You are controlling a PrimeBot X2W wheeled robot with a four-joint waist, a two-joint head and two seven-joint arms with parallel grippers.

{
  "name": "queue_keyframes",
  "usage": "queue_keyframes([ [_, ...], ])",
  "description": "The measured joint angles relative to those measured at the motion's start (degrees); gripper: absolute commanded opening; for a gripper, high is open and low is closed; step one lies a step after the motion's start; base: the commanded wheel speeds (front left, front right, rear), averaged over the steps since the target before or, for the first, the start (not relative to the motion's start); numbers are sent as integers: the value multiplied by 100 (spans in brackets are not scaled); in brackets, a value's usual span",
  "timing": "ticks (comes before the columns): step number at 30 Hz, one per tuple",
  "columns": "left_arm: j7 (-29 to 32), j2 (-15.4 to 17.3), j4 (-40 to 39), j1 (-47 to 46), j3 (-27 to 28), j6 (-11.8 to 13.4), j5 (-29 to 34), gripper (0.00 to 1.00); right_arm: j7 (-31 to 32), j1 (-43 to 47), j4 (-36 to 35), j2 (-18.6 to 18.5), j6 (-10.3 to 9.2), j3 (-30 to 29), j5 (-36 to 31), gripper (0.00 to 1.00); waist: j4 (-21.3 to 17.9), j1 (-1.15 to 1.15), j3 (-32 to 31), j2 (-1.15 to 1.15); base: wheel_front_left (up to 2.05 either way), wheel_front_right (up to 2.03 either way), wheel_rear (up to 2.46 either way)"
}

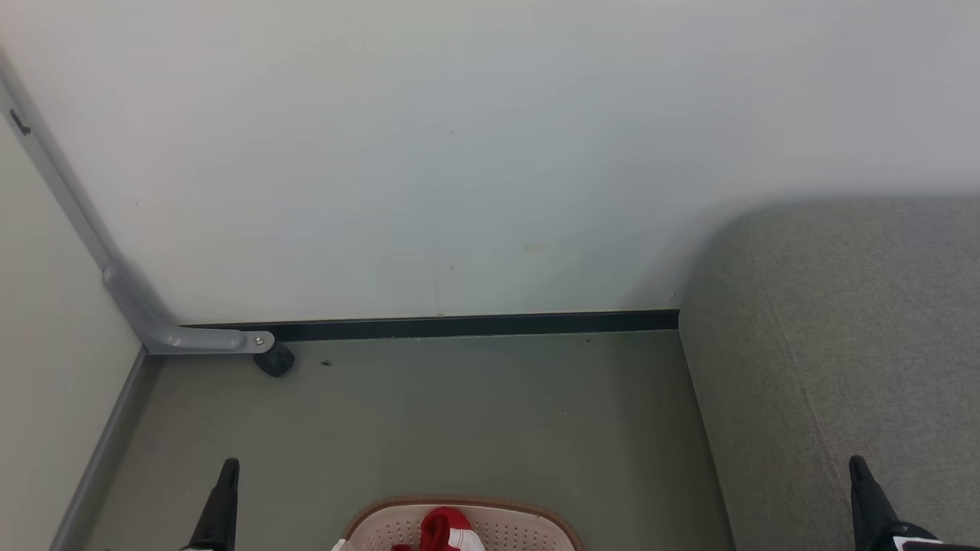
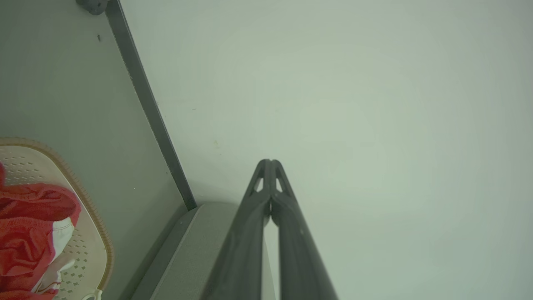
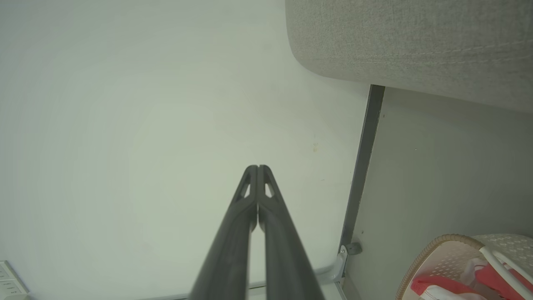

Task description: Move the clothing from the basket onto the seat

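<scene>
Looking down, I find the red-and-white clothing [image 1: 442,530] in the basket [image 1: 528,514] on the floor [image 1: 459,413], below and between both closed, empty claws, nearer my left claw [image 1: 229,465], the right claw [image 1: 857,462] beside the seat [image 1: 842,344]

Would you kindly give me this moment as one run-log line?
left gripper: jaws shut, empty | right gripper: jaws shut, empty | clothing: red-and-white, in basket | seat: right of basket, no clothing visible
</scene>
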Motion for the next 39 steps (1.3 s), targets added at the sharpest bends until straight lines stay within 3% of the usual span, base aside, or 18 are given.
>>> queue_keyframes([
  [6,0,0,0,0,0,0,0,0,0,0,0,0,0,0,0,0,0,0,0,0,0,0,0],
  [7,0,0,0,0,0,0,0,100,0,0,0,0,0,0,0,100,0,0,0,0,0,0,0],
  [24,-211,-60,259,216,-190,9,5,100,-88,256,212,92,-10,33,-80,100,-8,0,-7,0,0,0,0],
  [39,-567,-7,270,70,-417,9,622,100,-430,220,168,-104,-9,268,-875,100,-8,0,-35,0,0,0,0],
])
